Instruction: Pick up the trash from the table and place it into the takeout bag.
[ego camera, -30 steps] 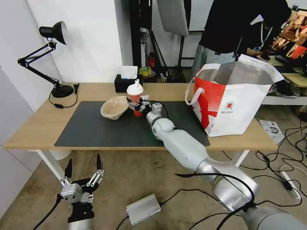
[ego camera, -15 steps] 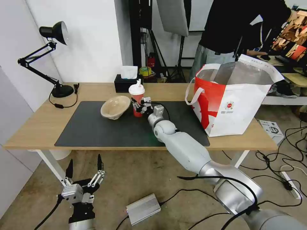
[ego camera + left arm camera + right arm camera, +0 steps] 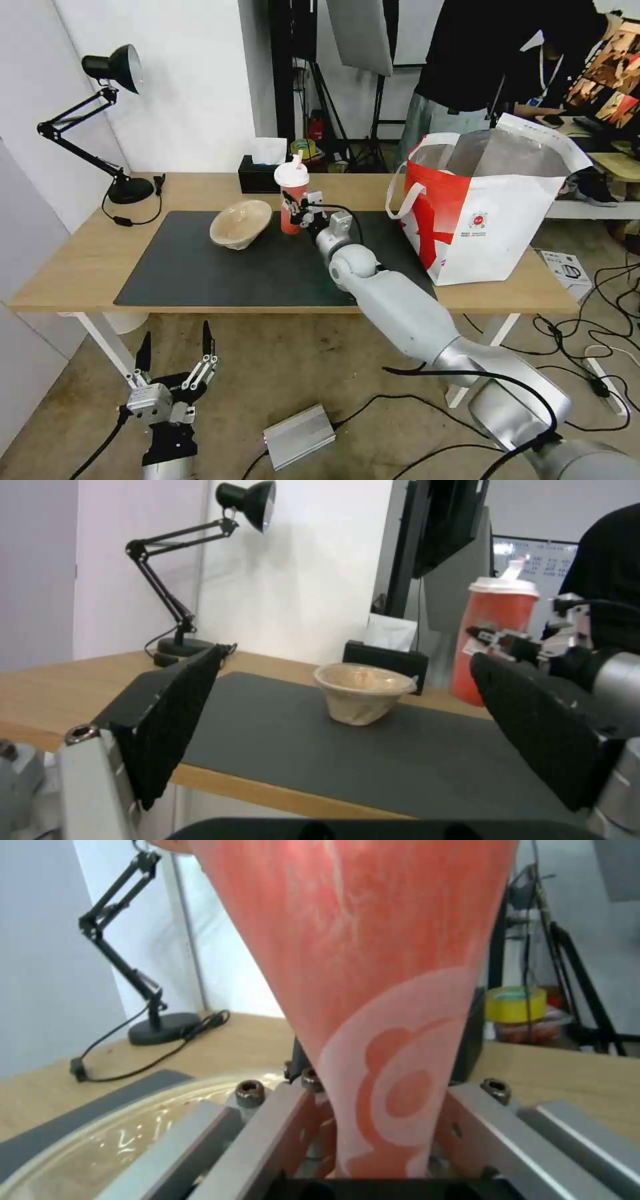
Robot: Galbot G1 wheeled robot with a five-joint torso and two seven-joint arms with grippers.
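So, from left to right: your left gripper hangs spread in front of the table, the beige bowl waits on the mat, your right gripper pinches the red cup — the takeout bag stands at the far right. I judge two pieces remain.

- A white wall closes the room from 10 to 12 o'clock.
- A black articulated desk lamp stands at 10 o'clock, its cord trailing beside the base.
- Dark stands and a tripod rise at 12 o'clock.
- A brownish concrete floor carries black cables at 4 o'clock.
- A silver box lies at 6 o'clock.
- A side bench sits at 2 o'clock.
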